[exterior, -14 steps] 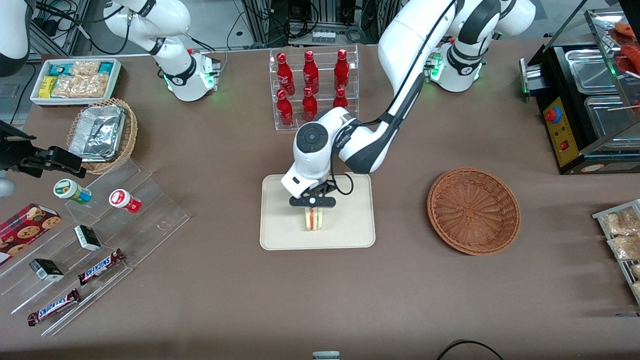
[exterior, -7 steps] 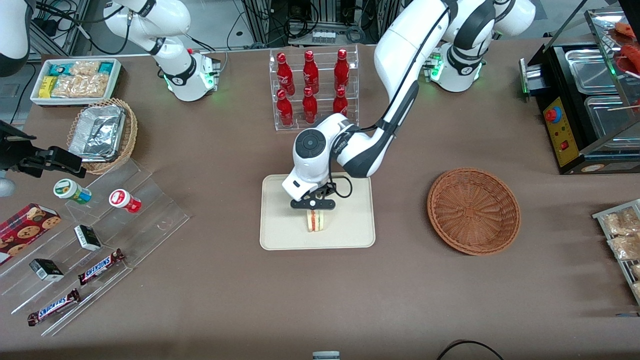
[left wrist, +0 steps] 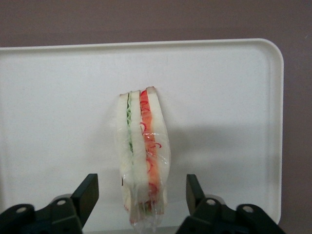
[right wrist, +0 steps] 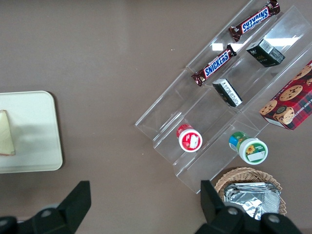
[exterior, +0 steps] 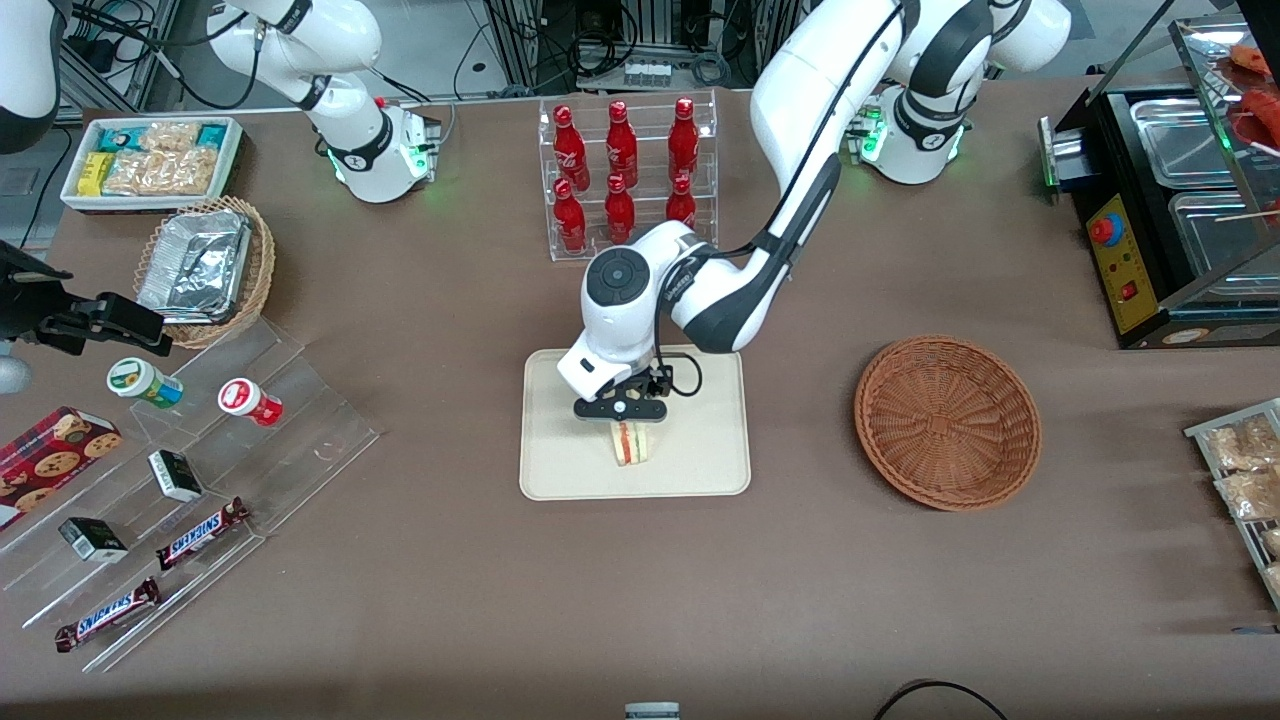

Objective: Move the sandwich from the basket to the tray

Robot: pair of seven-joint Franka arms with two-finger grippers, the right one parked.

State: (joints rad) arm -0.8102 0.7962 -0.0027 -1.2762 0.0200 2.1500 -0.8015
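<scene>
my gripper (left wrist: 141, 195) over tray (exterior: 700, 470) | fingers spread wide, clear of sandwich (left wrist: 141, 151) | sandwich standing on its edge on tray | basket (exterior: 947, 421) holds nothing

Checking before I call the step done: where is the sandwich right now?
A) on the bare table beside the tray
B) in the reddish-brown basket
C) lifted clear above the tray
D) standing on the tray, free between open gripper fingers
D: in the wrist view the sandwich stands on the tray, with the gripper open and a gap on each side of it; the basket holds nothing.
</scene>
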